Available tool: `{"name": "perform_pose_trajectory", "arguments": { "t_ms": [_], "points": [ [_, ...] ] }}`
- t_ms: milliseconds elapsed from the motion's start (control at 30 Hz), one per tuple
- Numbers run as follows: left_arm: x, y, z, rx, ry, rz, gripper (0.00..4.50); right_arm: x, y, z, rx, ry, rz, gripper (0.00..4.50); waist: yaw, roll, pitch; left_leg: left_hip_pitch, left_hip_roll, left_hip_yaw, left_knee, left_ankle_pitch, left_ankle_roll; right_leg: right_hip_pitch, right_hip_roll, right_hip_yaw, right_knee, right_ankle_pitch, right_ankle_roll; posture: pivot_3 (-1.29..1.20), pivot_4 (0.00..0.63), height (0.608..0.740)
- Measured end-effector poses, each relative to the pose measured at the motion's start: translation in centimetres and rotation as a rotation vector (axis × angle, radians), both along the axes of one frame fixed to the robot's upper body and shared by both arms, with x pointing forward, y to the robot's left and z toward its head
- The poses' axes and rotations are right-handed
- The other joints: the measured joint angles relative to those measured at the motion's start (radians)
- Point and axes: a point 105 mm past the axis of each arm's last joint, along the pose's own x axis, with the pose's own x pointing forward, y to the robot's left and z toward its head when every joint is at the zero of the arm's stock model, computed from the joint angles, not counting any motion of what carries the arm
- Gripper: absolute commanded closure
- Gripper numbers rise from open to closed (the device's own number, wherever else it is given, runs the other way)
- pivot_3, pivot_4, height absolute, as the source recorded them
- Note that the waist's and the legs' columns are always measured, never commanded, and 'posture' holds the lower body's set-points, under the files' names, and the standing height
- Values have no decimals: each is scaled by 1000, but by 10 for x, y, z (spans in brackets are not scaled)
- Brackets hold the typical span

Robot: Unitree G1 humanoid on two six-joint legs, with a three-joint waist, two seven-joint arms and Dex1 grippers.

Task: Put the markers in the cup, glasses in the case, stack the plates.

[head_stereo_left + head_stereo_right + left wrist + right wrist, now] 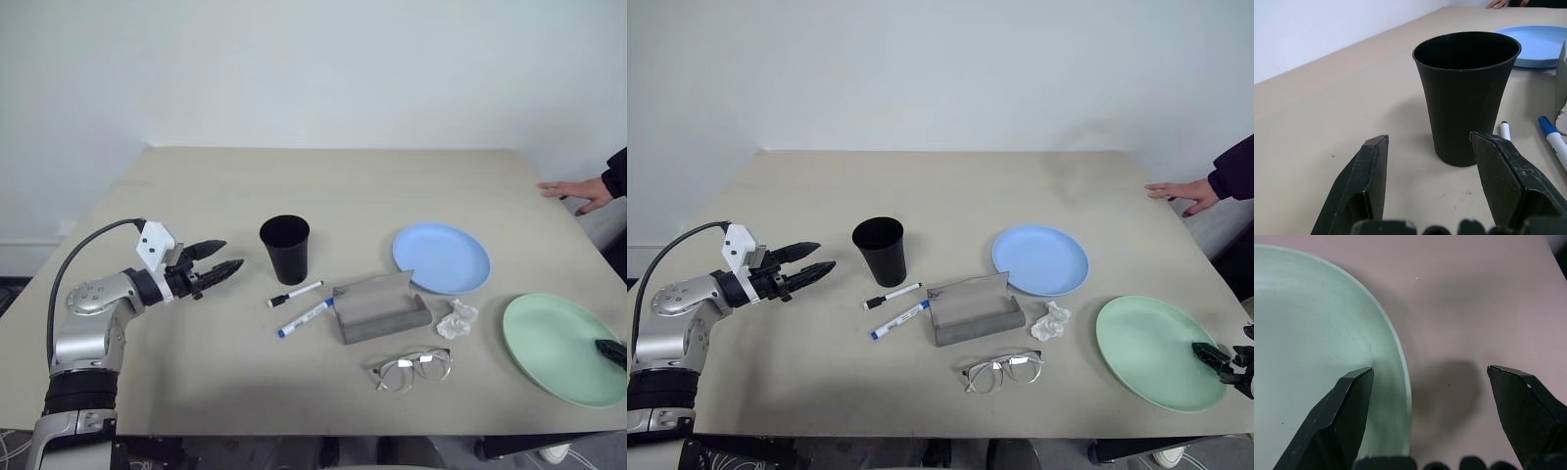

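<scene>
One pair of glasses lies nearest, then one open case and two markers, one cup behind. Two plates lie apart. Left gripper gapes empty beside the cup; right gripper, wide, empty, straddles the green plate's rim.

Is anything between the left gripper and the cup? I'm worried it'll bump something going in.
Nothing visible. The left gripper is open and faces the cup across bare table; both markers lie to one side of the cup.
</scene>
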Motion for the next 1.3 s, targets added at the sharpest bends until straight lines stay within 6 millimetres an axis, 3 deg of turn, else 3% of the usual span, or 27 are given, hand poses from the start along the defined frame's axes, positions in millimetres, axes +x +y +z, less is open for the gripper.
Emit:
{"name": "perform_pose_trajectory", "arguments": {
  "t_ms": [67, 300, 600, 900, 1267, 1300],
  "points": [
    [0, 0, -1, 0, 2, 1, 1672, 3, 2, 0, 2, -3, 8, 1357, 0, 0, 0, 0, 0, 0, 0, 0, 0, 0, 0, 0, 0, 0, 0, 0, 0, 727],
    [-5, 0, -4, 5, 12, 6, 1672, 7, 2, -2, 19, -5, 11, 3809, 0, 0, 0, 0, 0, 0, 0, 0, 0, 1, 0, 0, -2, 1, 1, 0, 0, 727],
    [-5, 0, -5, 5, 11, 15, 1672, 19, -2, 4, 60, -42, -36, 3809, 0, 1, 0, -1, 0, 2, -1, 0, 0, 2, 0, 0, -9, 6, 2, 0, 0, 727],
    [-4, -3, -5, -3, 5, 22, 1672, 35, -9, 28, 137, -133, -107, 3809, 0, 1, 0, -1, 0, 5, -4, 0, 0, 0, 0, 1, -9, 6, 2, 0, 0, 727],
    [-7, -5, -7, -7, 6, 25, 1672, 42, -5, 31, 182, -155, -92, 3809, 0, 2, -1, -1, 0, 5, -3, 0, 0, 0, -1, 0, -10, 9, -3, 0, 0, 727],
    [-7, -4, -8, -7, 9, 27, 1672, 42, -6, 30, 183, -154, -94, 3649, 0, 2, -1, -1, 0, 5, -2, 0, 0, 0, -1, 0, -10, 9, -3, 0, 0, 727]
  ]
}}
